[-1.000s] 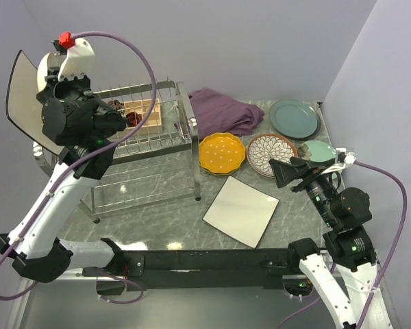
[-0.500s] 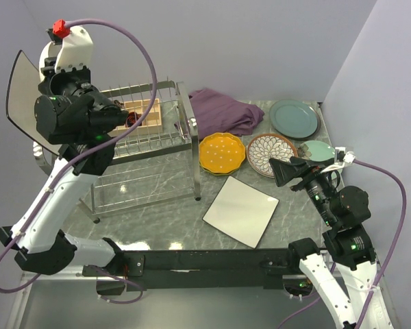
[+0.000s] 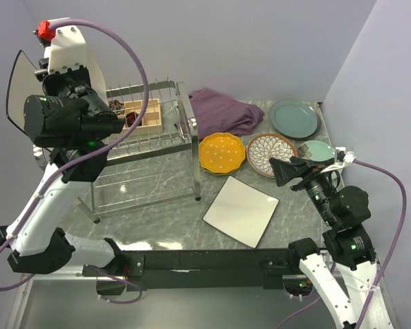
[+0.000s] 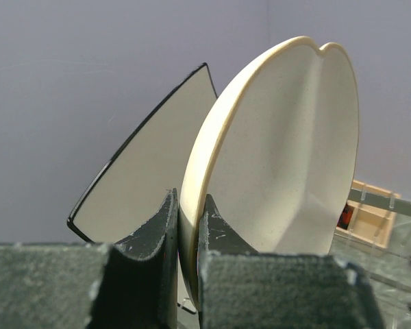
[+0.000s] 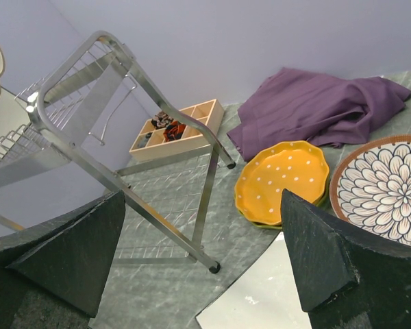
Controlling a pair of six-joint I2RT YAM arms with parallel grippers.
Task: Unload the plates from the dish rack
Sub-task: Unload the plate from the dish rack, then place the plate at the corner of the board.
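**While the left gripper pinches a cream plate, the right one gapes empty**

Where the marble table (image 3: 157,226) runs left, the rack (image 3: 190,130) stands on its steel legs, taking up most of that side. At the rack's far left end a dark-rimmed square plate (image 3: 17,96) stands upright on edge, partly hidden by the left arm. A second square plate (image 3: 241,210) lies flat on the table, right of the rack and near the middle. A purple cloth (image 3: 222,110) is bunched at the far side, just right of the rack.

Right of the rack lie the round plates. A teal plate (image 3: 294,118) sits far right. A patterned plate (image 3: 272,153) lies nearer, just beside an orange plate (image 3: 222,153) with a lime rim showing under it. A small green plate (image 3: 320,151) is partly hidden behind the right gripper (image 5: 204,205).

A wooden box (image 3: 145,115) shows through the rack's far wires; whether it rests on them or behind them is unclear.

The left gripper (image 4: 188,205) is raised above the rack's left end. It is nearly closed, clamping the rim of a cream plate (image 4: 281,157) held on edge just beside the upright square one. The right gripper hovers at full spread above the table's right side, holding nothing.
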